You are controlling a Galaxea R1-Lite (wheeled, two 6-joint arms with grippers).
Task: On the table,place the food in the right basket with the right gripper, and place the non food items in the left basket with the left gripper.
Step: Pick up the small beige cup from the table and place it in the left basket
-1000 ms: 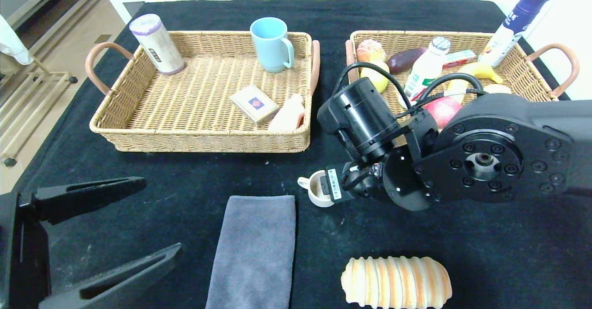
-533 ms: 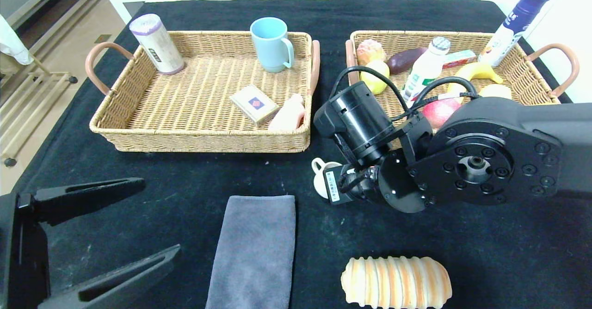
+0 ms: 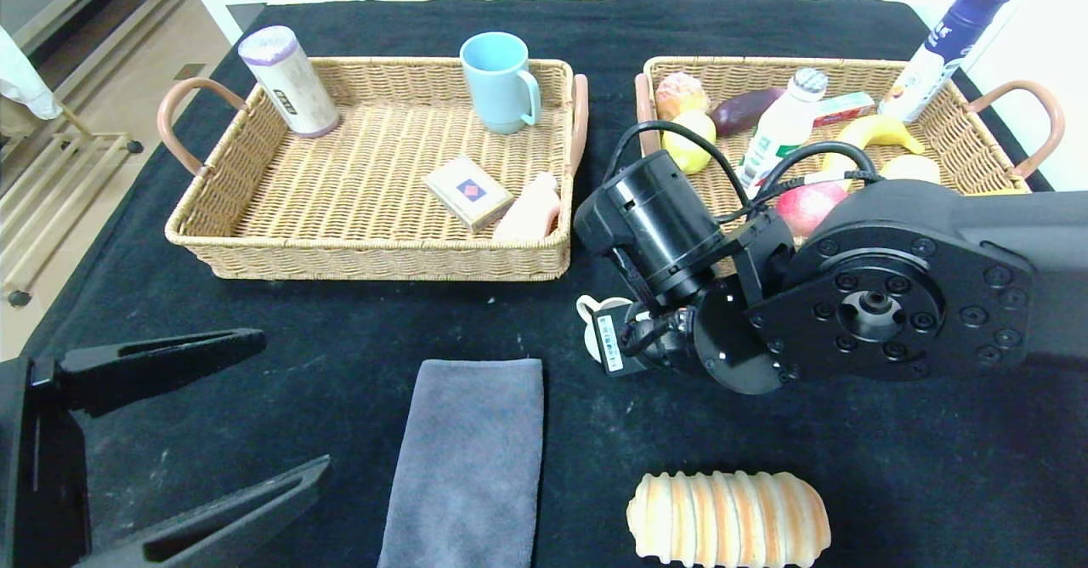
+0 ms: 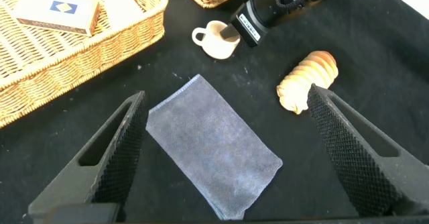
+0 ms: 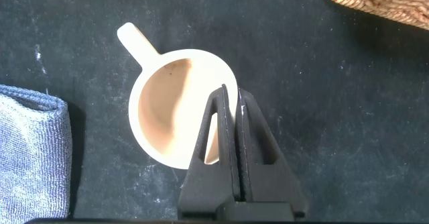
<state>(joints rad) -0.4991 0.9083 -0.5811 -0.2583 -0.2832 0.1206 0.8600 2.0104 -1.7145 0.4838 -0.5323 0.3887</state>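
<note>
Right arm reaches in from the right side, forearm low across the worktop [image 3: 340,347], wrist bent down in front of the right basket [image 3: 969,130]. Its right pincer [image 5: 231,117] points down at a small cream cup [image 5: 175,110] — fingers pressed together on the cup's rim, one inside the wall and one outside, so it is clamped on the cup. The cup stands on the black cloth just before the right basket's near left corner, handle pointing toward the left basket [image 3: 255,177]; in the head view only the handle and part of the rim show past the wrist.

Left arm sits low at the near left corner. Left pincer [image 4: 224,150] is spread wide, both fingers well apart, holding nothing; it hangs to the left of a grey towel [image 3: 467,457] that lies flat on the worktop.

A ridged bread roll [image 3: 727,517] lies on the cloth near the front edge, to the right of the towel, apart from both arms.

Left basket holds a blue mug [image 3: 500,82], a paper-wrapped canister [image 3: 287,82], a small box [image 3: 469,192] and a pale pink item against the near right wall — what it is I cannot tell. Right basket holds fruit, a white bottle [image 3: 782,130] and a banana [image 3: 880,130], partly hidden behind the arm.
</note>
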